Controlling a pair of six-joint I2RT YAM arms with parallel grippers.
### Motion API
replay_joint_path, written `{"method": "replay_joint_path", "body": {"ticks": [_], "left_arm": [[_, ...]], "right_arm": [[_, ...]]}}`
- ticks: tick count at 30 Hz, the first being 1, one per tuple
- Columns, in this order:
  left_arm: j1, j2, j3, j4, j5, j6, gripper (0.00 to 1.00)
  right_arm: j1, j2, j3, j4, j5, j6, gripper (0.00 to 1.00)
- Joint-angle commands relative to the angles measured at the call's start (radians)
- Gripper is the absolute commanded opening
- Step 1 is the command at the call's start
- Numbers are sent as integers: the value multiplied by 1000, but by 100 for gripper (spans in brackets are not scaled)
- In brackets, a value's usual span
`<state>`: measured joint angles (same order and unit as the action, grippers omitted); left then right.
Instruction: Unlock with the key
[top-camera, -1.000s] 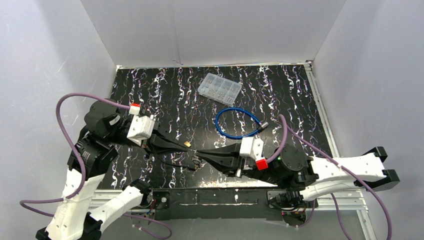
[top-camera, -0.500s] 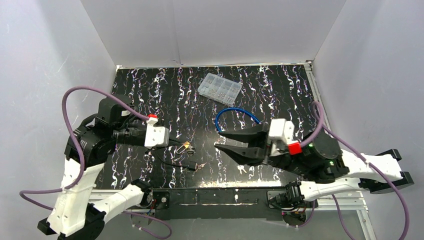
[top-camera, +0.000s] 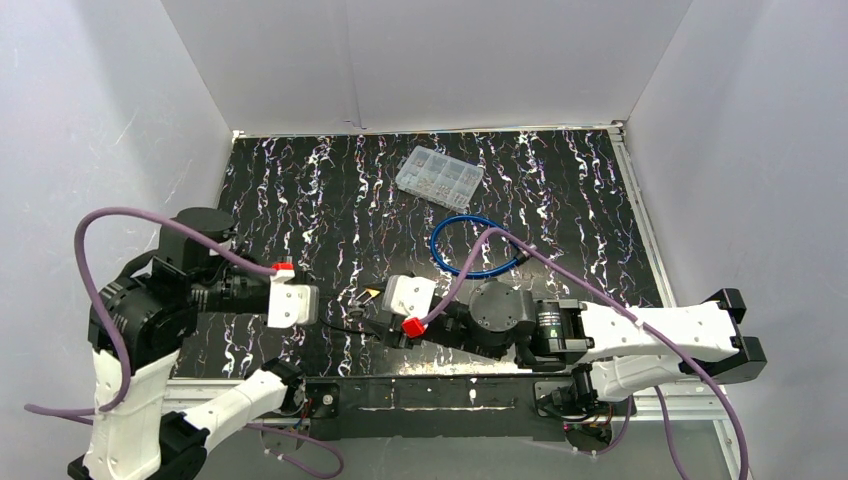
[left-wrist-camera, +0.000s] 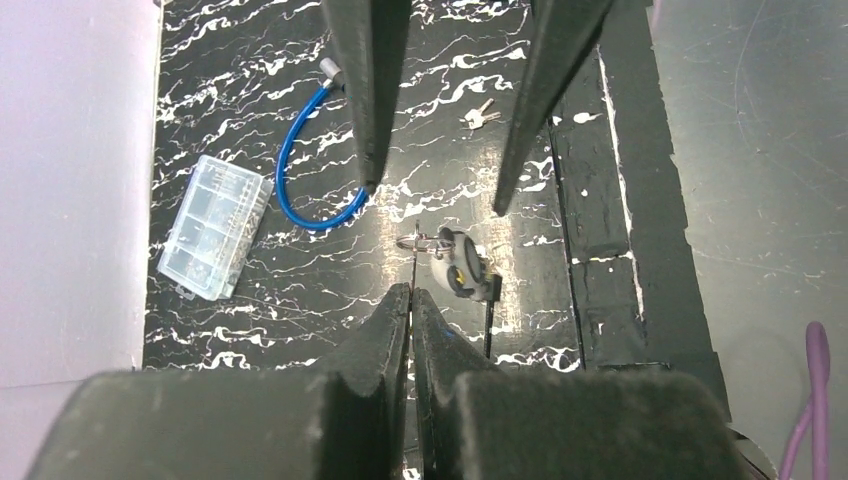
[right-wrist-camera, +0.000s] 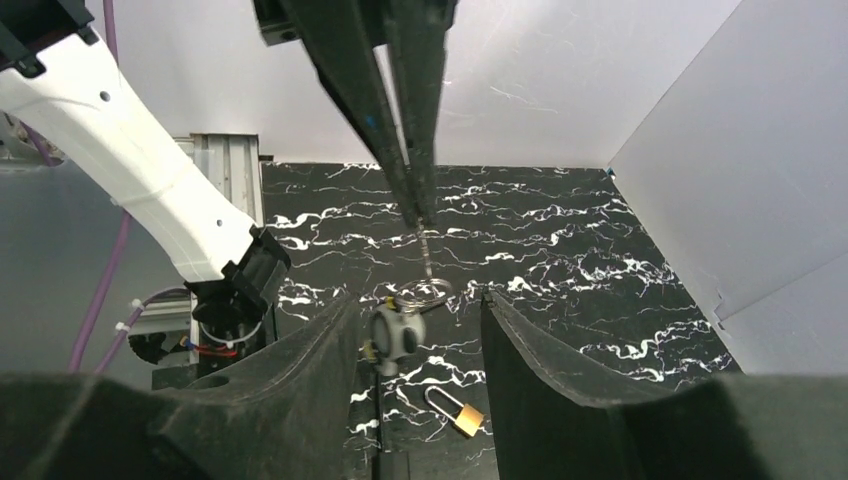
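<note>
Metal key (left-wrist-camera: 415, 268), edge-on, barely shows (left pincer (left-wrist-camera: 411, 295) clamped).

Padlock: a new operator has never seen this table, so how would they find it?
On the black marbled table, look near the front edge, slightly left of centre. The padlock lies flat there by a round grey fob; it alone is small and brass-coloured, with a silver shackle.

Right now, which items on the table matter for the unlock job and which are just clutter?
Job: brass padlock; key with ring and grey fob, pinched in the shut left gripper; open right gripper.
Lying about: blue cable loop; clear parts box; small loose keys.
</note>
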<state>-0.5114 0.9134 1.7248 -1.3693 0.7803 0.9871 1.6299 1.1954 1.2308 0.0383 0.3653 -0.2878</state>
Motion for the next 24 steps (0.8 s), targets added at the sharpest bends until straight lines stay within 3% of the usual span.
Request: {"method": "replay_joint_path", "body": {"ticks": [1,16,24], "left_arm": [[1,-43,-28,-33,-8,-10,0],[0,-54,-19,-91,19,-42,0],[1,-42,-17,-63,27,-93,0]], "right_arm": [[-9,-4,83,54,8,1,55],[-21,40,50,166,-70,167,44],[-20,27,1,165,-53,185,46]]}}
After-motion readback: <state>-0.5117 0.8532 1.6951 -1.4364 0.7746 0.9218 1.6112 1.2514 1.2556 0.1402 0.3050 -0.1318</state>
